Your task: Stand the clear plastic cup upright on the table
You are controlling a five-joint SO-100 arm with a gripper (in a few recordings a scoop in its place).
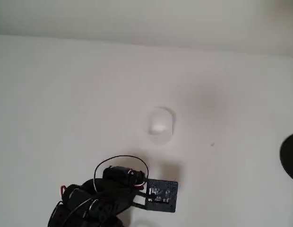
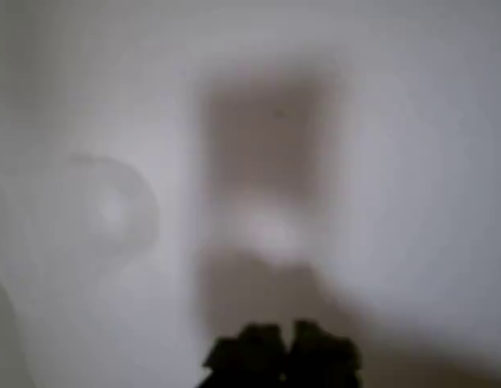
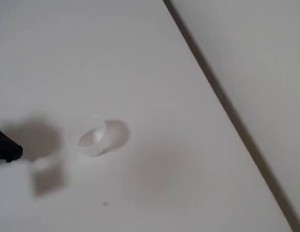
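1. Overhead view: the clear plastic cup (image 1: 160, 125) lies on its side mid-table (image 1: 66, 94), apart from the arm; black round object (image 1: 290, 156) well off right. You are at the approach step.
2. Wrist view: gripper (image 2: 281, 343) fingers look together, holding nothing; cup left.
3. Fixed view: path clear; next, open and straddle the cup.

bare white table (image 1: 52, 94), unidentifiable plain room

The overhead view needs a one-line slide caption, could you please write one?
Clear plastic cup at mid-table, apart from the black arm at the lower edge.
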